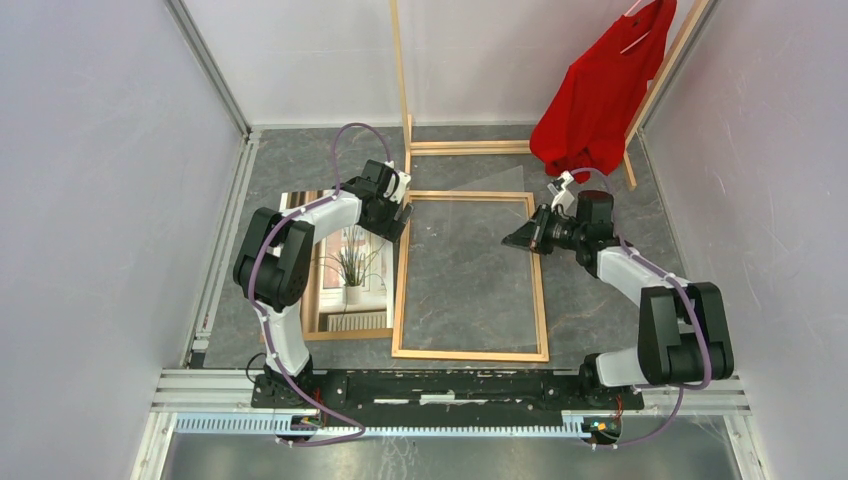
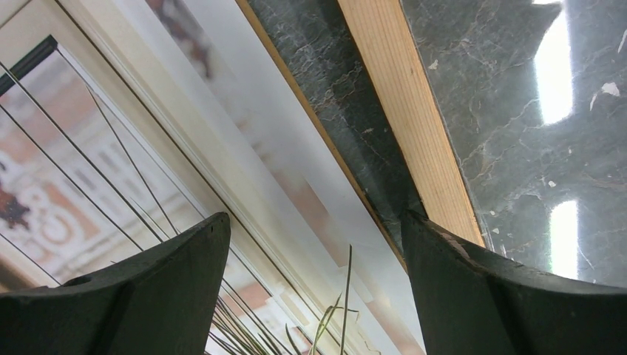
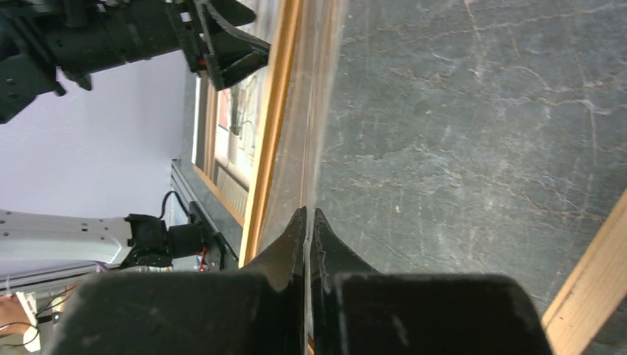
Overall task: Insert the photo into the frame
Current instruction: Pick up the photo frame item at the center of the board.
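Observation:
The photo [image 1: 350, 265], a window print with a spiky plant, lies face up on the left of the table. The frame [image 1: 400, 300] of orange-brown strips lies flat right beside it. My left gripper [image 1: 398, 215] hangs open just above the photo's right edge [image 2: 111, 148], near the frame's left strip [image 2: 407, 111]; nothing sits between its fingers [image 2: 170, 281]. My right gripper [image 1: 515, 240] is shut on the edge of a thin clear pane [image 3: 314, 111] at the frame's right side. The pane [image 1: 470, 200] tilts up from the frame. The photo [image 3: 236, 118] and the frame's far strip [image 3: 273, 126] show behind it.
A brown backing panel [image 1: 310, 300] shows under the photo's edges. A pale wooden clothes rack [image 1: 470, 148] stands at the back, with a red shirt [image 1: 600, 100] hanging just behind my right wrist. Grey walls close both sides. A metal rail [image 1: 450, 385] runs along the near edge.

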`<control>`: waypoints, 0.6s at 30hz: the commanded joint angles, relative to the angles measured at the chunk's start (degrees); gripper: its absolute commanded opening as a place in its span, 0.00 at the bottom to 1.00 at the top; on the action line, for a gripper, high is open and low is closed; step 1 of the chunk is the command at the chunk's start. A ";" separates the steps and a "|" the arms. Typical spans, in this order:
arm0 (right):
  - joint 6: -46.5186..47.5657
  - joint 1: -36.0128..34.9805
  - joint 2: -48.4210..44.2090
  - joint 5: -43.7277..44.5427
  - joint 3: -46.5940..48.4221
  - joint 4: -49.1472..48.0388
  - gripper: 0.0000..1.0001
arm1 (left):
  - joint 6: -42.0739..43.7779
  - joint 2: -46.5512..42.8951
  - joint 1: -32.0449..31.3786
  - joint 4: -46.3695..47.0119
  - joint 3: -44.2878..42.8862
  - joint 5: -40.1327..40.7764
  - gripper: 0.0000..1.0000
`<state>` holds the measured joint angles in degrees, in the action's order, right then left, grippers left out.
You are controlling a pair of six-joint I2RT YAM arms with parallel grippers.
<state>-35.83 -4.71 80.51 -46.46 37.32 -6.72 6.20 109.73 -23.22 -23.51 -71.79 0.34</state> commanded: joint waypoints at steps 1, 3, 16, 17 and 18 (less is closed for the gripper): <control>-4.12 -0.31 -4.77 -5.18 0.80 -7.00 0.01 | -1.04 1.69 -0.40 -1.46 0.13 -3.71 0.91; -4.69 -0.28 -6.30 -5.35 2.50 -6.09 0.01 | -1.19 1.48 -0.13 -2.16 -0.41 -4.52 0.91; 21.74 -0.82 -14.88 26.10 39.03 37.87 0.00 | -0.45 -2.56 7.22 -8.60 -7.58 -10.02 0.92; 23.16 -1.58 -15.26 28.92 41.94 39.19 0.00 | -0.35 -2.79 7.70 -8.94 -7.93 -10.17 0.92; 24.51 -2.78 -15.25 31.94 44.47 40.56 0.00 | -0.27 -3.10 8.05 -9.19 -8.06 -10.14 0.93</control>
<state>-20.62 -5.23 68.64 -29.12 71.88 24.03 6.22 109.71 -16.95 -30.35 -76.82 -7.38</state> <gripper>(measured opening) 0.009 0.919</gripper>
